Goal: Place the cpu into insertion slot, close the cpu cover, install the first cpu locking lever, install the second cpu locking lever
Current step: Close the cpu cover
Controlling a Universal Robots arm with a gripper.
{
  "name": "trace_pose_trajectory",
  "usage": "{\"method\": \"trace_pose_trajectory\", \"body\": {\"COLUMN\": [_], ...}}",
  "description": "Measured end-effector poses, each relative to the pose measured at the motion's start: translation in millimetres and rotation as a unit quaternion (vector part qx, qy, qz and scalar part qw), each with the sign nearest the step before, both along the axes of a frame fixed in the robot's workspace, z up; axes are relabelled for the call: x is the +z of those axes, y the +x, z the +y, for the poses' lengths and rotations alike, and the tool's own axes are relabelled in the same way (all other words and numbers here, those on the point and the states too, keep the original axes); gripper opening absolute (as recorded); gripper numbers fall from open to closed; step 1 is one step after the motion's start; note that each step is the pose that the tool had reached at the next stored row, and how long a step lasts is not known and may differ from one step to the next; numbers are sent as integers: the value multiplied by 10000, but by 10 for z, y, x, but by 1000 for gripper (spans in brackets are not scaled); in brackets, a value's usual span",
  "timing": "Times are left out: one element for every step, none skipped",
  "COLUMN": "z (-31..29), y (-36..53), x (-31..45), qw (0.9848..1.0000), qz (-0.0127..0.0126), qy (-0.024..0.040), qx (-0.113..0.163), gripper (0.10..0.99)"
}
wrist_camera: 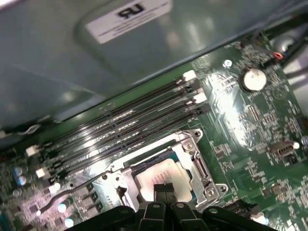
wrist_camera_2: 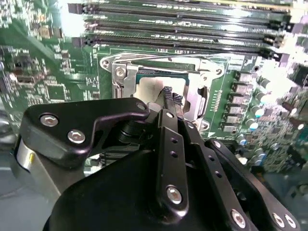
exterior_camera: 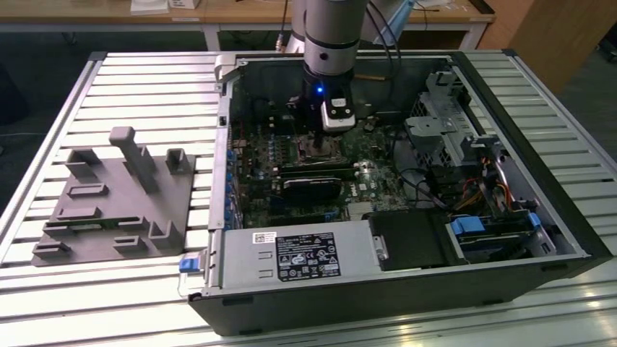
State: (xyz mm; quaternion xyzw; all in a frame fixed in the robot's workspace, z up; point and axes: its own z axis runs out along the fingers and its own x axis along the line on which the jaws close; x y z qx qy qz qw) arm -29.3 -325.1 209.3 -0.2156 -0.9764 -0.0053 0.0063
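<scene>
Writing: you get a white sticker on the grey case wall in the first wrist view. In the exterior view a black label sits on the metal box nearest the camera. Both carry print.
Arm: the arm comes straight down into the open computer case, with a blue light lit at its wrist.
Pincer: the gripper has its two black fingers pressed together with nothing seen between them. The tips are over the chip's middle, and you cannot tell if they touch.
Chip: the chip lies flat in the socket, just beside the memory slots.
Cover: the silvery cover plate frames the chip.
Views: the exterior view gives you a grey block tray on the slatted table, at the exterior view's left. The first wrist view adds a coin battery.
</scene>
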Motion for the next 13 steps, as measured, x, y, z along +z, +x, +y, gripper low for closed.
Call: {"method": "trace_pose_trajectory", "body": {"z": [0,0,0,0,0,0,0,0,0,0,0,0,0], "y": [0,0,0,0,0,0,0,0,0,0,0,1,0], "x": [0,-1,-2,-3,-4,-5,-6,-7,-8,-8,-9,-10,-11], "qw": [10000,9999,9997,9996,9993,9990,9987,9983,9978,9973,9966,9959,9951], "qz": [-2,-6,-16,-36,-59,-81,-103,-125,-141,-153,-164,-169,-171], "qy": [5,10,13,15,16,16,15,15,16,16,16,18,19], "qx": [78,154,226,297,362,428,497,567,640,719,805,891,978], "gripper": [106,106,106,106,106,106,106,106,106,106,106,106,106]}}
